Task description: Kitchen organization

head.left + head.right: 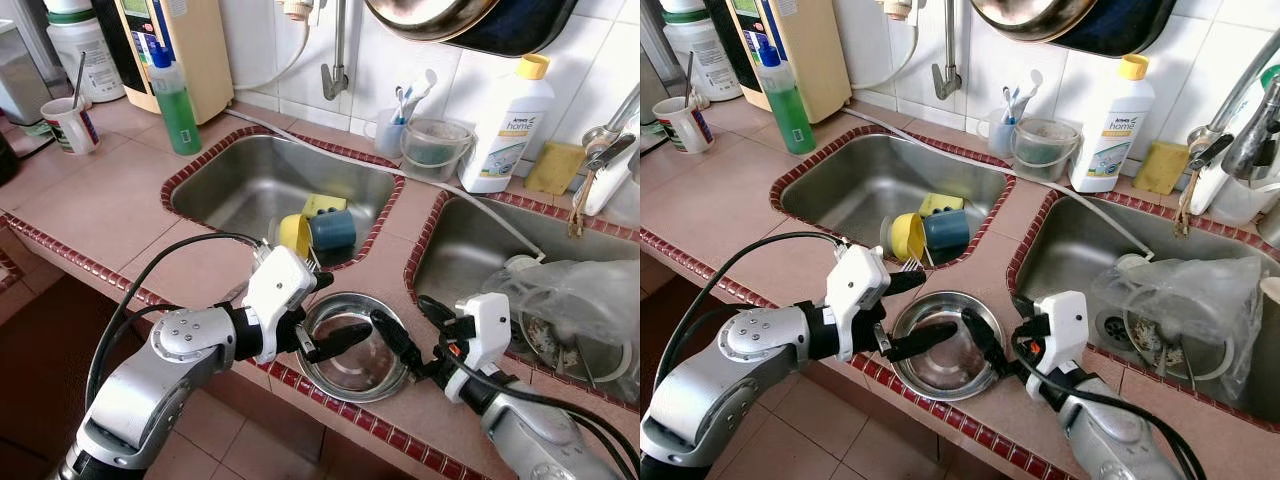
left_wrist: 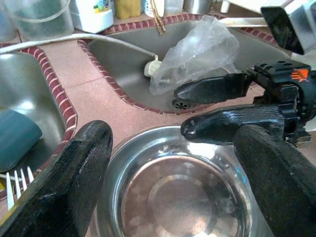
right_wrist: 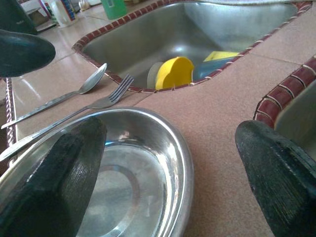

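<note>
A shallow round stainless-steel bowl (image 1: 352,350) sits on the tiled pink table (image 1: 110,200), on the strip between the two sinks and close to the front edge with its red-brown trim. Both claws are at it from opposite sides. The left claw (image 1: 322,312) has its fingers apart, one just beyond the bowl's far-left rim and one reaching over the hollow. The right claw (image 1: 403,322) is also spread — one finger lies over the bowl's right rim, the other out over the bare table toward the right sink.

A metal fork (image 3: 84,109) and a metal spoon (image 3: 74,93) lie on the table just beside the bowl's left edge, the fork's handle touching or very nearly touching the rim. In the left steel sink (image 1: 250,180) a yellow plastic cup (image 1: 294,235) and a dark blue cup (image 1: 331,230) lie on their sides.

The step looks like lifting the bowl. A thin, slick rim wants one finger inside and one outside before closing — and a level lift, away from the cutlery and the table edge.
</note>
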You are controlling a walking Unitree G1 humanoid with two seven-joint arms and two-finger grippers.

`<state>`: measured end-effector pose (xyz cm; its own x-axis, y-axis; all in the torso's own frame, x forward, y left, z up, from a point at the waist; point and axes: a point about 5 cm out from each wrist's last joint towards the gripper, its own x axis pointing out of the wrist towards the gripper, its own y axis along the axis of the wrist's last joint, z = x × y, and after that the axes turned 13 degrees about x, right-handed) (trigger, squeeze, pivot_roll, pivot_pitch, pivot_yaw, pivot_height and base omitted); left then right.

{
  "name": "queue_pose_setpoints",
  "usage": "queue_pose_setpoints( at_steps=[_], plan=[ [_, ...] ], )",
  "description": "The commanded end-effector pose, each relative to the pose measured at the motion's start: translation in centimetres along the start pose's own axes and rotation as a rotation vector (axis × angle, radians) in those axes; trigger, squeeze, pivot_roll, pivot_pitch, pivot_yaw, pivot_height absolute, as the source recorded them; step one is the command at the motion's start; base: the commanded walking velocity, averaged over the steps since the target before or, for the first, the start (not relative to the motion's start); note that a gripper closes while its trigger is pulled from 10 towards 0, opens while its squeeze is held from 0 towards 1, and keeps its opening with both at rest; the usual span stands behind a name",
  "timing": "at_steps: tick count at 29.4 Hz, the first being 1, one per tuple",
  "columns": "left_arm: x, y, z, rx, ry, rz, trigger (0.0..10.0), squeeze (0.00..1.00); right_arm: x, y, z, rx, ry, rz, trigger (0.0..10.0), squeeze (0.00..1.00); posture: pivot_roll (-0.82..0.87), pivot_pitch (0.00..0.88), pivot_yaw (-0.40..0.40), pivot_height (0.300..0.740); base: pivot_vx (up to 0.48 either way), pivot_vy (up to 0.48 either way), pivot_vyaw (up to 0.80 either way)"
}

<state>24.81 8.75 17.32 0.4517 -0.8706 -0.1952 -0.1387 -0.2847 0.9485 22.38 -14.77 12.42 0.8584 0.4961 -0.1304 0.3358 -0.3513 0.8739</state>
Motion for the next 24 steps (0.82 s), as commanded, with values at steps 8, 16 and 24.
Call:
queue_pose_setpoints(
  at_steps=[8,16,24],
  plan=[
    [0.00,0.76,0.05,0.003,0.019,0.021,10.0,0.00,0.18,-0.23,0.03,0.052,0.032,-0.118,10.0,0.00,-0.07,0.110,-0.011,0.731,0.000,0.000,0.00],
    [-0.04,0.85,0.16,-0.005,0.031,0.025,10.0,0.00,-0.13,-0.56,-0.24,0.097,0.055,-0.179,10.0,0.00,-0.06,0.112,-0.017,0.731,0.000,0.000,0.00],
    [-0.05,0.86,0.15,-0.004,0.033,0.024,10.0,0.00,-0.55,-0.57,-0.55,0.204,0.097,-0.191,3.0,0.00,-0.06,0.110,-0.021,0.731,0.000,0.000,0.00]
  ],
)
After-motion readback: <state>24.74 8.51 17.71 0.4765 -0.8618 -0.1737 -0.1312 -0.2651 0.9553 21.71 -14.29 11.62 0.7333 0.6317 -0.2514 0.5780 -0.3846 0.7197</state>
